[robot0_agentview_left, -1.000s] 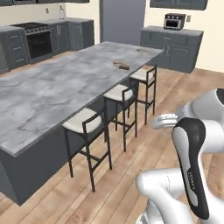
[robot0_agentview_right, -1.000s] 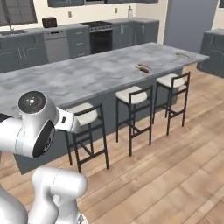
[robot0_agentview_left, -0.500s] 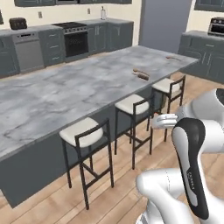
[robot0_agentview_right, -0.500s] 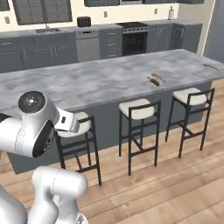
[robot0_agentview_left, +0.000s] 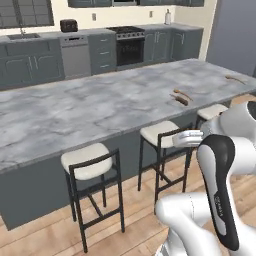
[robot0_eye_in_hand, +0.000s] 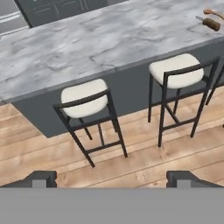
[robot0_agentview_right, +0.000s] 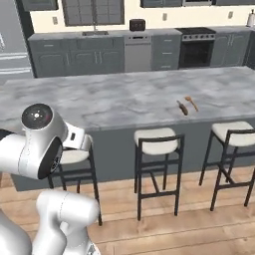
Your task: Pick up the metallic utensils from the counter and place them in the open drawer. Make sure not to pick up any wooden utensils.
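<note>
- White robot arm folded close above its base, hand aimed down at the wooden floor (robot0_eye_in_hand: 131, 162); two-finger gripper (robot0_eye_in_hand: 112, 178) spread wide, empty.
- Small utensils (robot0_agentview_right: 183, 107) lie on the long grey-veined marble counter (robot0_agentview_right: 114, 99), well apart from the gripper.

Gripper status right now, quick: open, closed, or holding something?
Gripper: open, holding nothing; its two fingers stand wide apart over the wooden floor in front of the bar stools.
</note>
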